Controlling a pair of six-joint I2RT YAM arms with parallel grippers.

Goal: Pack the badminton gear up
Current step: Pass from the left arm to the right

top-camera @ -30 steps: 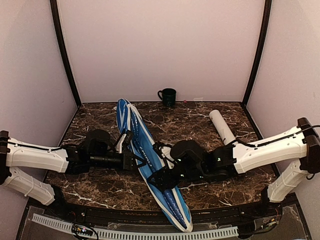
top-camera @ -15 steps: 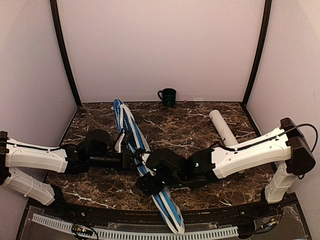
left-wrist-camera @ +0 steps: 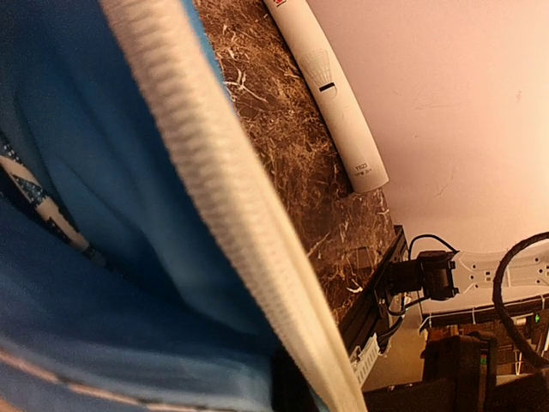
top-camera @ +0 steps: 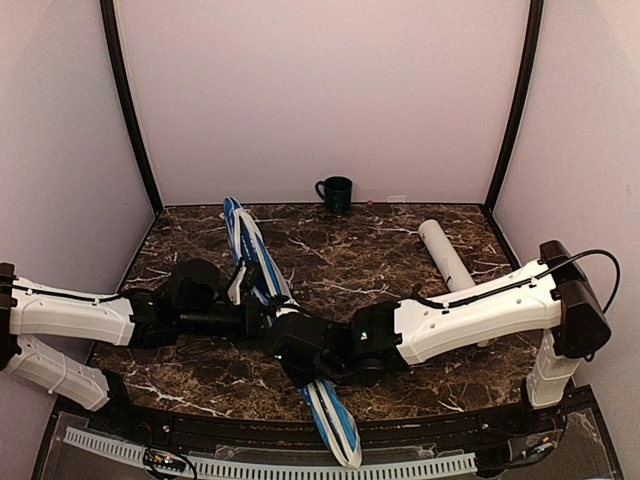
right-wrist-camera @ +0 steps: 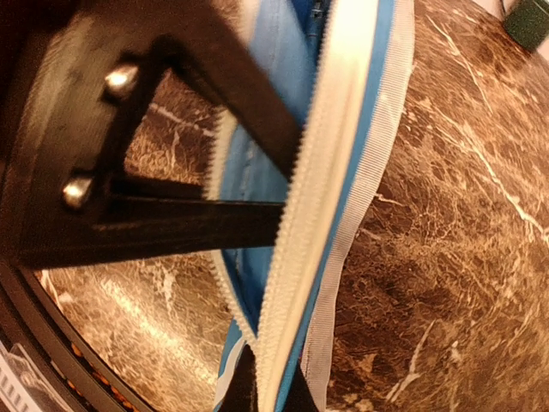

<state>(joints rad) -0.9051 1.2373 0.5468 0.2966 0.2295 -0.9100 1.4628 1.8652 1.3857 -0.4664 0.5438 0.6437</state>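
The blue racket-shaped cover [top-camera: 250, 250] stands on edge across the table, running from the far left middle to the near edge. Its white zipper band [left-wrist-camera: 214, 172] runs slantwise across the left wrist view. My left gripper [top-camera: 262, 318] holds the cover's edge from the left, and a dark finger shows under the band [left-wrist-camera: 296, 390]. My right gripper [top-camera: 292, 348] reaches in from the right, just nearer than the left one. Its jaws [right-wrist-camera: 274, 390] are shut on the white zipper edge of the cover [right-wrist-camera: 360, 112]. The long white tube [top-camera: 445, 255] lies at the right rear, also visible from the left wrist [left-wrist-camera: 330, 86].
A dark green mug [top-camera: 336, 192] stands at the back wall, its edge at the corner of the right wrist view [right-wrist-camera: 527, 21]. Dark pillars rise at both rear corners. The brown marble table [top-camera: 380, 250] ends in a black rail at the near edge.
My right arm slid left along the cover and its gripper closed on the zipper edge. The cover turned further onto its edge and shifted left. The left arm stayed put.
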